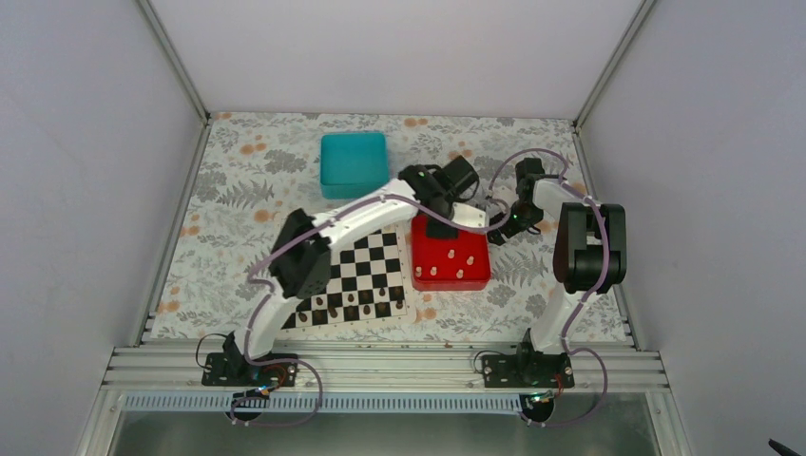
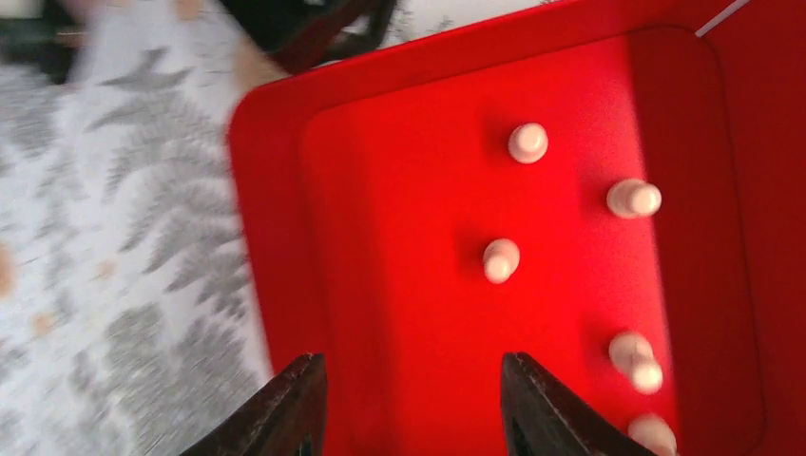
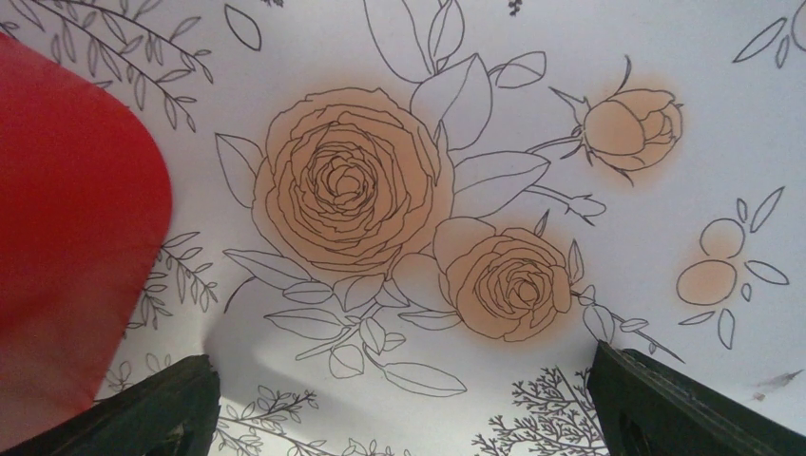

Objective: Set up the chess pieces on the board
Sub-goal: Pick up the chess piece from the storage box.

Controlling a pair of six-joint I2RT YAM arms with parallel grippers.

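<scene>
Left gripper (image 2: 411, 404) hung over the far end of the shallow red square plastic tray (image 2: 261, 237), jaws apart, nothing between them. 5 tiny pale cream chess pieces (image 2: 500, 259) showed on the tray floor in the left wrist view, all seemingly standing upright, long axis vertical.

Key relation: the nearest cream piece lay ahead of the open fingers, slightly toward the right finger (image 2: 532, 399). The other 4 sat further right along the tray's side. Likely pick: advance and shift a little right, then descend straight over the top.

Right gripper (image 3: 409, 413) was spread wide and empty over the floral printed tablecloth (image 3: 532, 142), beside the tray's corner. The left arm was clearly nearer the pieces.

The flat black-and-white checkered board (image 1: 366, 255) lay just left of the tray, with small dark brown pieces (image 1: 352, 304) on its near rows. No cream piece was visible there, though the left arm hid part of it. The teal square plastic box (image 1: 354, 163) sat beyond the board.
</scene>
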